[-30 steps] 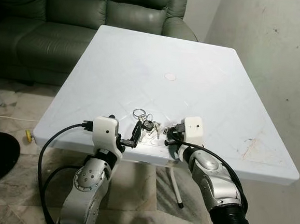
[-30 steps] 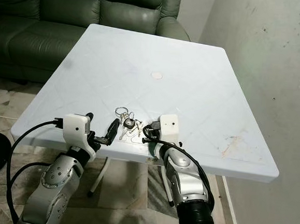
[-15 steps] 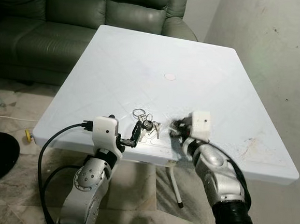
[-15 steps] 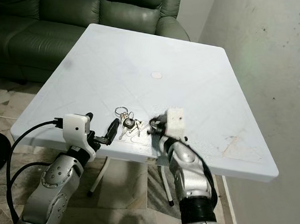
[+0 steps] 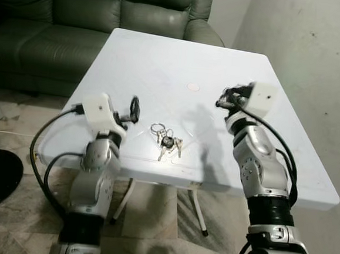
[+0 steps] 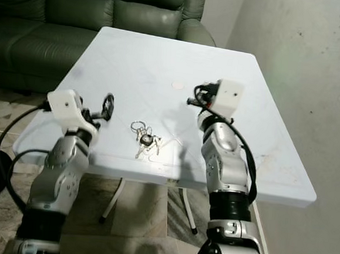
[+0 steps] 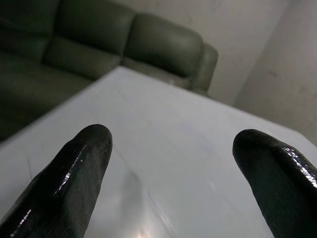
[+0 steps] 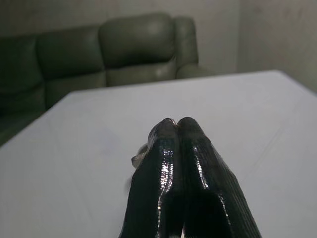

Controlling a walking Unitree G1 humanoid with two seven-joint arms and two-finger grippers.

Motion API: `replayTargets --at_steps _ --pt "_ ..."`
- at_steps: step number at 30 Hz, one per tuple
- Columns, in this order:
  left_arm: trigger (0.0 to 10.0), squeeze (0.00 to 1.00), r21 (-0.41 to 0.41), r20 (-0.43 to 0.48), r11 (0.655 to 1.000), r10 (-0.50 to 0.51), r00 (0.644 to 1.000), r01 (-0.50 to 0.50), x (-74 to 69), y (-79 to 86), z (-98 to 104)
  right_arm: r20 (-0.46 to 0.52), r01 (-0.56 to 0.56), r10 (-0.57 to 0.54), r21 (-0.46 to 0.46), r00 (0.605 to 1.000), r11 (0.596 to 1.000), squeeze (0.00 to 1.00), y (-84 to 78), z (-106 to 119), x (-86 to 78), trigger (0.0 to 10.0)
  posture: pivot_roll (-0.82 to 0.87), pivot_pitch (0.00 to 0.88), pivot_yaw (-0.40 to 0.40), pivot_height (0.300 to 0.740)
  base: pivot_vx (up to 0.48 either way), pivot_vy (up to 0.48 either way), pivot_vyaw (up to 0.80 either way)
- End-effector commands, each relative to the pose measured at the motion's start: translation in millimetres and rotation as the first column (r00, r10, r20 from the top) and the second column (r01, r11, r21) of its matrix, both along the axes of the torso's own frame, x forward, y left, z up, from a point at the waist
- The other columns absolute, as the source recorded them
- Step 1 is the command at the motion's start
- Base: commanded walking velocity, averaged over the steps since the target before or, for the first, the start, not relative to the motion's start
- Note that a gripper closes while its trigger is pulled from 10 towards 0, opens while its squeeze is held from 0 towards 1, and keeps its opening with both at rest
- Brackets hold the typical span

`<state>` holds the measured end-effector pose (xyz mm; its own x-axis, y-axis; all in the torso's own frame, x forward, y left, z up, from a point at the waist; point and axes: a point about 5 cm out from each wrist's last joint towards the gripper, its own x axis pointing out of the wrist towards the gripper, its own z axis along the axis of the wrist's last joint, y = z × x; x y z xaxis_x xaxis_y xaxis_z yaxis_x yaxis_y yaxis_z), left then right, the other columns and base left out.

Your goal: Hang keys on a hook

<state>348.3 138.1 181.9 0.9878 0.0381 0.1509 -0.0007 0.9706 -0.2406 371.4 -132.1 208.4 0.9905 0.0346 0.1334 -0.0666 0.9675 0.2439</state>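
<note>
White table point(image 5: 233, 67) is filling the frame's centre, and I'm seeing the keys point(image 5: 166, 141) lying near its lower edge. Left gripper point(image 5: 134, 108) is hovering left of them, fingers spread; right gripper point(image 5: 224, 100) is hovering upper right, fingers pressed together.

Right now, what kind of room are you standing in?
Probably a home living room: a dark green leather sofa stands behind a white plastic table, on a tiled floor beside a scuffed plaster wall. The keys lie on the table.
</note>
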Motion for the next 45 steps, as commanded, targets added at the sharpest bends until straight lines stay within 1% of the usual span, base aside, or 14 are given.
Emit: replayTargets --at_steps 1,2,4,6,9,12,18,23,28,30,33,35,41,45 --pt "10.0 0.0 0.011 0.041 1.0 -0.021 0.999 0.02 6.2 -0.6 10.6 0.055 0.027 -0.026 -0.013 0.998 1.0 0.0 -4.7 11.0 -0.1 10.0 0.01 0.012 -0.099 0.74 0.0 0.0 0.0" --pt "10.0 0.0 0.019 0.051 0.999 -0.028 0.998 0.027 7.9 0.1 13.8 0.067 0.024 -0.022 -0.025 0.998 0.999 0.0 -4.3 11.9 -0.9 10.0 0.01 0.012 -0.099 0.74 0.0 0.0 0.0" --pt "10.0 0.0 0.059 0.075 0.997 -0.053 0.996 0.048 9.9 3.5 22.0 0.189 -0.006 0.013 -0.038 0.982 0.999 0.0 -3.8 17.5 -10.8 10.0 0.01 0.005 -0.094 0.74 0.0 0.0 0.0" --pt "10.0 0.0 0.082 0.103 0.992 -0.107 0.989 0.099 5.4 4.0 25.6 0.262 -0.083 0.103 -0.088 0.96 0.993 0.0 0.2 17.3 -25.0 10.0 0.0 0.0 -0.088 0.74 0.0 0.0 0.0" --pt "10.0 0.0 0.114 0.103 0.984 -0.151 0.983 0.139 -2.9 1.8 21.0 0.262 -0.12 0.141 -0.093 0.955 0.988 0.0 2.3 10.6 -35.0 10.0 0.0 0.0 -0.084 0.74 0.0 0.0 0.0" --pt "10.0 0.0 0.096 0.102 0.97 -0.235 0.967 0.225 -15.5 -2.6 12.6 0.239 -0.149 0.164 -0.078 0.957 0.986 0.0 4.3 -3.0 -48.5 10.0 0.0 0.0 -0.08 0.74 0.0 0.0 0.0" --pt "10.0 0.0 0.093 0.081 0.969 -0.235 0.969 0.227 -37.8 -1.9 -4.6 0.168 -0.139 0.148 -0.064 0.975 0.988 0.0 4.4 -39.5 -71.9 10.0 -0.01 0.0 -0.069 0.74 0.0 0.0 0.0" --pt "10.0 0.0 0.029 0.032 0.986 -0.167 0.985 0.166 -44.9 10.3 -24.6 0.137 -0.117 0.138 -0.154 0.981 0.981 0.0 4.6 -55.6 -82.8 10.0 -0.02 0.0 -0.065 0.74 0.0 0.0 0.0" --pt "10.0 0.0 -0.005 0.013 0.993 -0.121 0.993 0.121 -43.6 22.0 -28.7 0.121 -0.095 0.121 -0.201 0.985 0.975 0.0 0.4 -63.3 -83.5 10.0 -0.02 0.0 -0.062 0.74 0.0 0.0 0.0" --pt "10.0 0.0 0.003 0.011 0.993 -0.121 0.993 0.121 -40.2 27.6 -27.8 0.122 -0.054 0.082 -0.217 0.989 0.975 0.0 -4.1 -64.5 -79.2 10.0 -0.02 0.0 -0.06 0.74 0.0 0.0 0.0" --pt "10.0 0.0 0.003 0.015 0.992 -0.124 0.992 0.124 -35.1 31.5 -24.8 0.116 -0.051 0.081 -0.24 0.99 0.969 0.0 -5.6 -64.1 -74.7 10.0 -0.02 0.0 -0.061 0.74 0.0 0.0 0.0" --pt "10.0 0.0 0.001 0.025 0.991 -0.131 0.991 0.131 -29.4 32.8 -20.7 0.122 -0.056 0.09 -0.257 0.988 0.965 0.0 -7.1 -60.9 -70.3 10.0 -0.02 0.0 -0.06 0.74 0.0 0.0 0.0" --pt "10.0 0.0 -0.018 0.034 0.989 -0.147 0.989 0.148 -24.1 28.7 -17.5 0.121 -0.059 0.1 -0.304 0.988 0.951 0.0 -8.9 -56.8 -64.0 10.0 -0.03 0.0 -0.06 0.74 0.0 0.359 0.0" --pt "10.0 0.0 -0.023 0.032 0.99 -0.138 0.99 0.139 -23.1 26.8 -18.5 0.093 -0.084 0.116 -0.288 0.989 0.954 0.0 -7.8 -58.5 -62.7 10.0 -0.03 0.0 -0.062 0.74 0.0 0.464 -0.75"
